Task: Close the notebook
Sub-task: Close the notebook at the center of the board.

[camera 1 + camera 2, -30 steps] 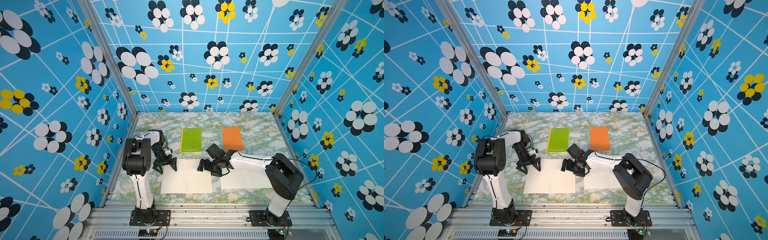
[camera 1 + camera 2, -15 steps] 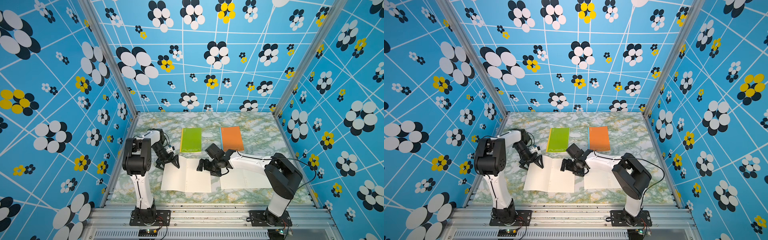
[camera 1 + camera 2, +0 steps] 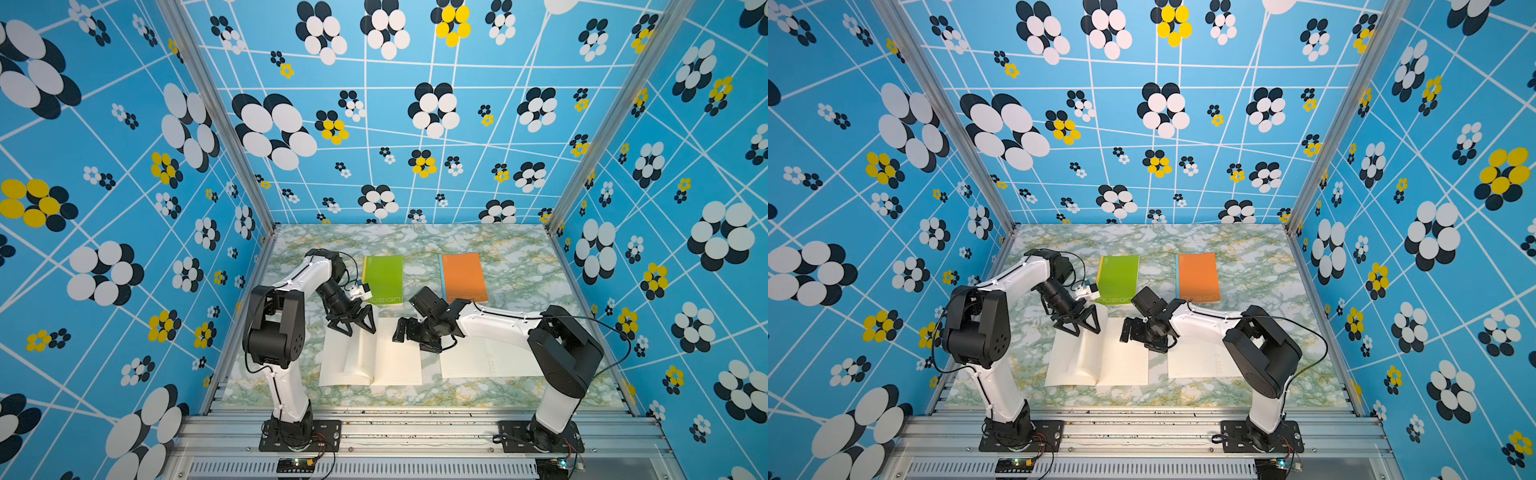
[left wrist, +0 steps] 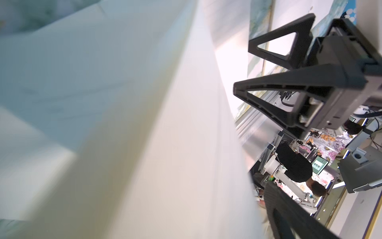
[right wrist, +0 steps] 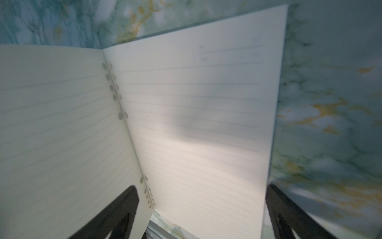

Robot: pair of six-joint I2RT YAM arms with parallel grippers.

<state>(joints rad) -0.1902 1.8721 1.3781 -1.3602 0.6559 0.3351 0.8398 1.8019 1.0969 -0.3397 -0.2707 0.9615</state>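
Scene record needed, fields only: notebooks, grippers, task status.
left open notebook: left leaf raised, curling toward spine; right leaf flat
right open notebook: flat, partly under right arm
green notebook: closed, far side
orange notebook: closed, far side
left gripper: open, at raised leaf's far edge
right gripper: open, above left open notebook's right edge
task status: not closed yet

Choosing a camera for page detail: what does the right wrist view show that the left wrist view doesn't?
Only the right wrist view: the open notebook with ruled lines and punched holes along its spine. Only the left wrist view: the right gripper seen from outside, jaws apart, and a room beyond. Both: the notebook's pale pages, close up.
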